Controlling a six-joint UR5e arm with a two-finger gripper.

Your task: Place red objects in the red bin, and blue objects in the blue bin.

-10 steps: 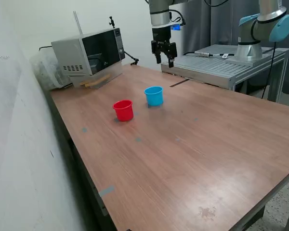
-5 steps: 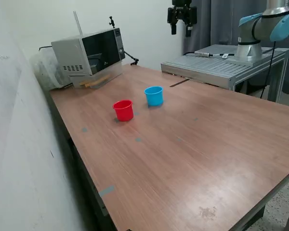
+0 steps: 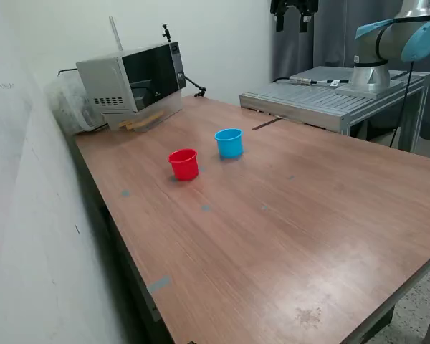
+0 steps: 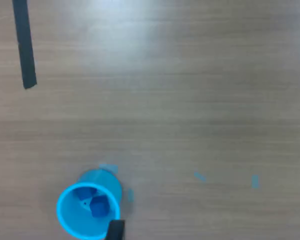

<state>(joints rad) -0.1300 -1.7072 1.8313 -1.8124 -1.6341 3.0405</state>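
Note:
The red cup (image 3: 184, 163) and the light blue cup (image 3: 229, 142) stand upright, side by side, on the wooden table (image 3: 287, 215). In the wrist view the light blue cup (image 4: 87, 210) holds two dark blue cubes (image 4: 97, 206). No red cube shows in either view, and the inside of the red cup is hidden. My gripper (image 3: 291, 20) is open and empty, high above the table and well away from both cups. Its fingertips (image 4: 115, 230) show at the edge of the wrist view, set wide apart.
A microwave (image 3: 132, 79) and a plastic bag (image 3: 68, 107) stand at the table's far corner on the exterior view's left. A metal platform (image 3: 330, 93) with a second arm (image 3: 387, 39) stands behind. A black tape strip (image 4: 24, 45) lies on the table.
My gripper has risen higher above the table and shifted toward the exterior view's right. The cups have not moved.

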